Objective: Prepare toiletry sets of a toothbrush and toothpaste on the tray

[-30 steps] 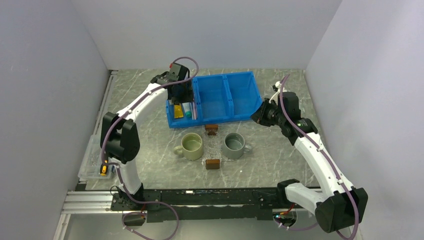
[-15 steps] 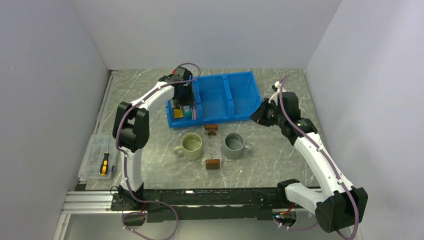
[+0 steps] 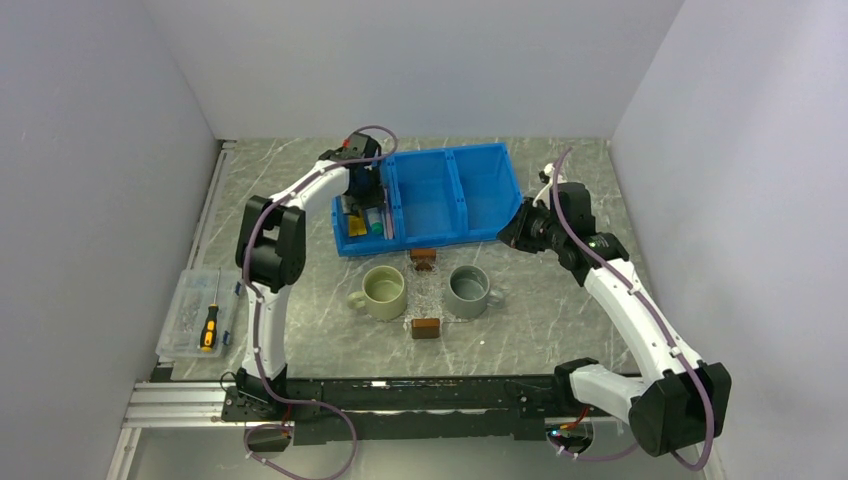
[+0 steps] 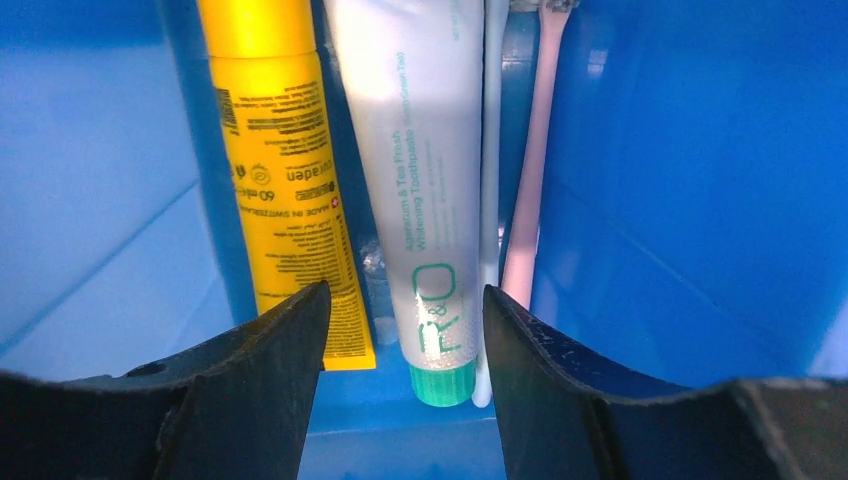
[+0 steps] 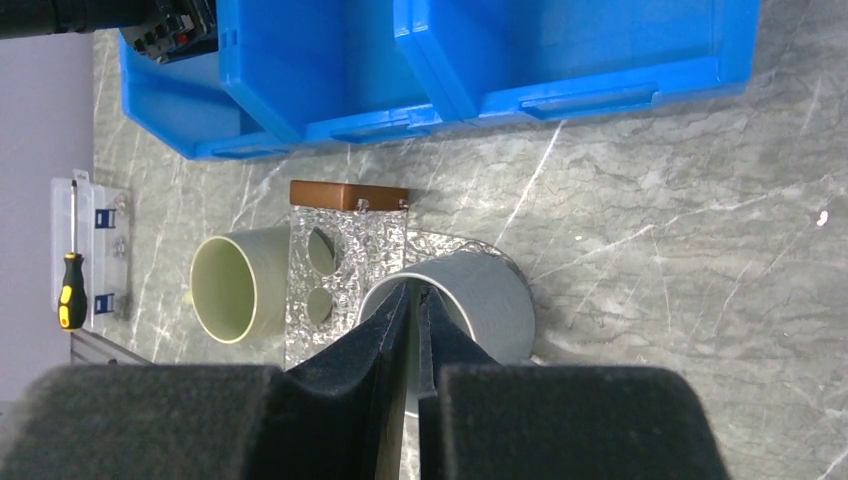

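Observation:
My left gripper [image 4: 405, 295] is open and low inside the left compartment of the blue bin [image 3: 430, 200]. Its jaws stand either side of the capped end of the white toothpaste [image 4: 425, 200] with the teal-green cap, not touching it. A yellow toothpaste [image 4: 285, 170] lies to its left. A pale pink toothbrush [image 4: 528, 180] lies to its right against the bin wall, with a thin white stick between them. The silver tray [image 5: 345, 270] lies between two mugs, a brown handle block [image 3: 426, 327] at each end. My right gripper [image 5: 415, 290] is shut on nothing, above the grey mug [image 5: 470, 300].
A green mug [image 3: 383, 291] and the grey mug [image 3: 468, 289] stand left and right of the tray. The bin's middle and right compartments look bare. A clear box with a yellow-and-black-handled screwdriver [image 3: 208, 326] sits at the table's left edge. Walls close in on three sides.
My left arm folded in toward the bin and its gripper sank deeper into the left compartment, jaws narrowing a little. The right gripper shifted slightly left.

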Controlling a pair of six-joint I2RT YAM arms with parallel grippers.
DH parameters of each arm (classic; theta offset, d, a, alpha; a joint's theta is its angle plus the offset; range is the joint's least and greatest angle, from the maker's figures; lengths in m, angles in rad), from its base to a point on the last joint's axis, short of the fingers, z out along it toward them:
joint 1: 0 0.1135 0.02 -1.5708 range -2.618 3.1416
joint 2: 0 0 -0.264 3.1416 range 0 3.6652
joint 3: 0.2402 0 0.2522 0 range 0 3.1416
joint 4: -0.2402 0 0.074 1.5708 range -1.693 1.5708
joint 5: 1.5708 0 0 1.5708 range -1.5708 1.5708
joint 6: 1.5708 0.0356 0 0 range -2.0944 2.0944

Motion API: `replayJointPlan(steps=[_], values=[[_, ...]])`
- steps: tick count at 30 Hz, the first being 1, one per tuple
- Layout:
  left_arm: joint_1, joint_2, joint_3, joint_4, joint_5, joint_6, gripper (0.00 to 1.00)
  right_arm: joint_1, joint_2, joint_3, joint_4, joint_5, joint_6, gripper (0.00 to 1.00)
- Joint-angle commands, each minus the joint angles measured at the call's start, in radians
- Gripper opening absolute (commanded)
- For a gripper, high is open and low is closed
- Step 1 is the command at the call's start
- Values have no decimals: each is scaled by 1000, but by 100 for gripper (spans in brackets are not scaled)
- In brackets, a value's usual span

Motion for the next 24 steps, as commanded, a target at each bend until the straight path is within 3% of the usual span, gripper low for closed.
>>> replayJointPlan(steps=[1,9,17,24], values=[[-2,23,39,44,45,-16,62,6,12,5,46,-7,-11,10],[-2,47,19,65,76,-9,54,6,25,-5,55,-5,-14,10],[-2,37,8,61,70,8,28,6,25,-12,59,-5,-13,10],[-2,-6,10,61,54,17,15,7,25,-12,69,-13,-3,10]])
